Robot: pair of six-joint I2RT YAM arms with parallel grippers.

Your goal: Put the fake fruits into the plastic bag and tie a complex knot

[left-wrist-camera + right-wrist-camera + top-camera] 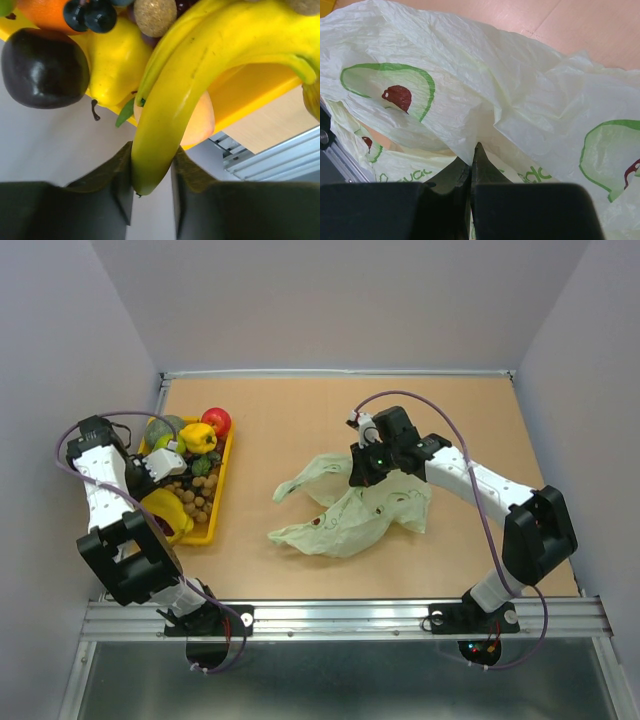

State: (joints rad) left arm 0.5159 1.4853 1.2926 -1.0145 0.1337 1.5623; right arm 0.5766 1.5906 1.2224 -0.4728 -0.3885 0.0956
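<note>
The fake fruits lie in a yellow tray [222, 472] at the left: a red apple [216, 421], a green melon [160, 428], tan-brown balls [197, 500] and a yellow banana [163, 510]. My left gripper [172, 472] is over the tray. In the left wrist view it [152, 180] is shut on the banana's [200, 65] tip. An orange [40, 12] and dark grapes [90, 14] lie beyond. The pale green plastic bag [350, 510] lies crumpled mid-table. My right gripper [364, 466] is shut on a fold of the bag [470, 75] at its upper edge.
A dark plum-like fruit [44, 67], a yellow pear [117, 60] and a peach [200, 125] sit beside the banana. The tray's rim [260, 92] and the metal rail [260, 160] at the table's near edge show at the right. Grey walls close in the table.
</note>
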